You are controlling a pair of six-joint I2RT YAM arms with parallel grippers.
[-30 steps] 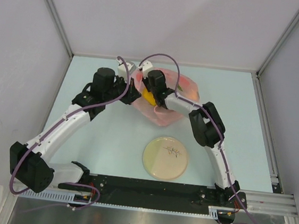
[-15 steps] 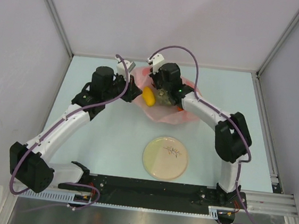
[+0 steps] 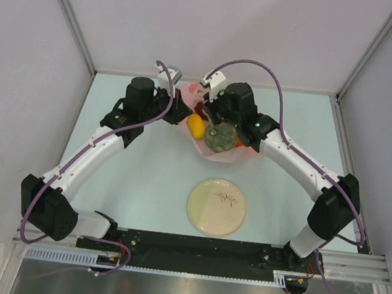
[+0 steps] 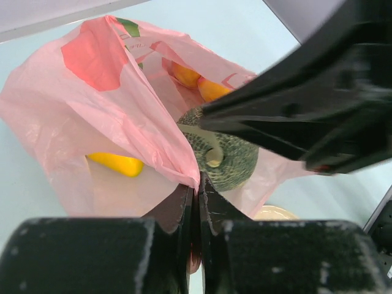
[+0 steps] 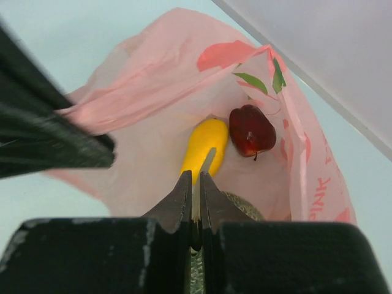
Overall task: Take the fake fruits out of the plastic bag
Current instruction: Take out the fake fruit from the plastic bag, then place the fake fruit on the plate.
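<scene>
Pink translucent film of the plastic bag (image 4: 92,116) is pinched at its rim by the left pincer (image 4: 197,184), whose fingers are pressed together on a fold of it, holding the mouth up. In the overhead view the bag (image 3: 216,153) lies on the pale blue surface (image 3: 144,170) at the far middle, between the two arms.

The right pincer (image 5: 196,180) is closed tight on the pale stem (image 5: 207,160) of the netted melon (image 4: 229,160), so the melon (image 3: 220,138) sits directly under it, at the bag's open mouth. Whether the melon rests on the film or is raised off it cannot be told.

Just left of the melon lies the yellow oblong fruit (image 5: 205,142), with the dark red fruit (image 5: 251,130) beside it, deeper in the bag. Two orange fruits (image 4: 213,89) sit to the right of the melon, at the bag's right side.

A round cream plate (image 3: 218,207) stands on the surface nearer the arm bases, apart from the bag.
</scene>
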